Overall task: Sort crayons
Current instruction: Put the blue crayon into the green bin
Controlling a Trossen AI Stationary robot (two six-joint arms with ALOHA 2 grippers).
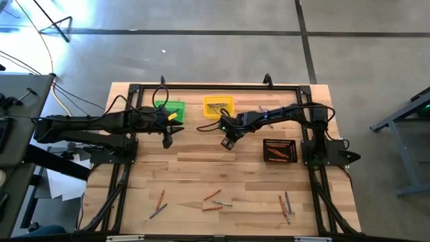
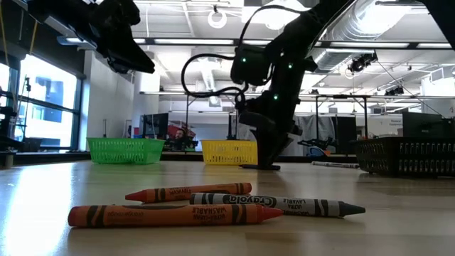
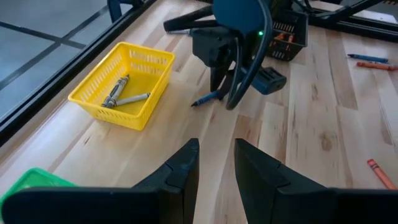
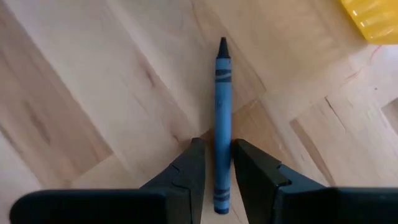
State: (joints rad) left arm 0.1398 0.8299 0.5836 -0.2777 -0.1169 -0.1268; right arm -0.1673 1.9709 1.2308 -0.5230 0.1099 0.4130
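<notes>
Worktop (image 1: 201,168) carries scattered crayons (image 1: 213,202) near its front. My right tool (image 4: 217,155) straddles a blue crayon (image 4: 222,118) at its lower half, low beside the yellow bin (image 1: 218,106). I judge it light, stiff, waxy, best pinched mid-length. Left tool (image 3: 216,163) hovers open.

The right arm is stretched toward the middle of the surface, its gripper (image 1: 227,142) pointed down with the 2 fingers (image 4: 189,165) parted around a blue crayon (image 4: 222,112). The left gripper (image 1: 168,138) is held raised, fingers slightly parted.
</notes>
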